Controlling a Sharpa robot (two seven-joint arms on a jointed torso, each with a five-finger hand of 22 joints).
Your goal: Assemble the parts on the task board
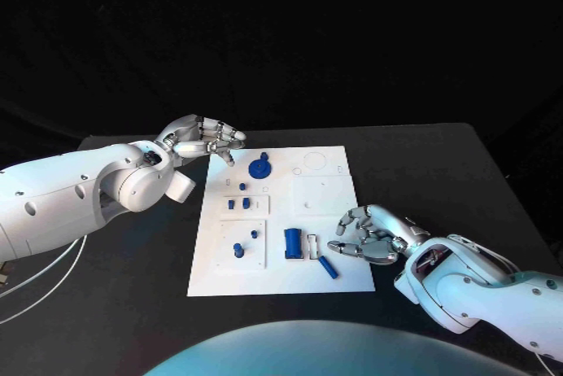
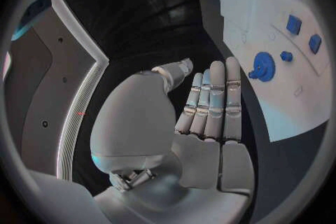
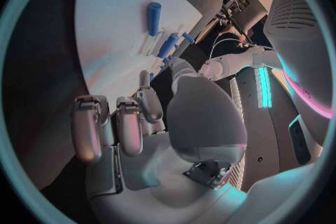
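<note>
Over on the left, the left hand [image 1: 202, 140] hovers by the far left corner of the task board [image 1: 340, 270], fingers loosely curled and apart with nothing in them; from the wrist its fingers [image 2: 213, 102] lie straight side by side, empty. Just beside it on the white board sits a blue gear [image 1: 260, 165], and below that a few small blue pegs [image 1: 238, 203] stand in a raised white block. Further toward the robot two blue pegs stand in another block. Near the board's middle lies a blue cylinder [image 1: 292, 243], a thin white piece just beside it, and a slim blue rod [image 1: 327, 267] lying at a slant. On the right, the right hand [image 1: 373, 236] moves above the board's right edge, fingers bent and spread, holding nothing, close to the rod but apart from it.
</note>
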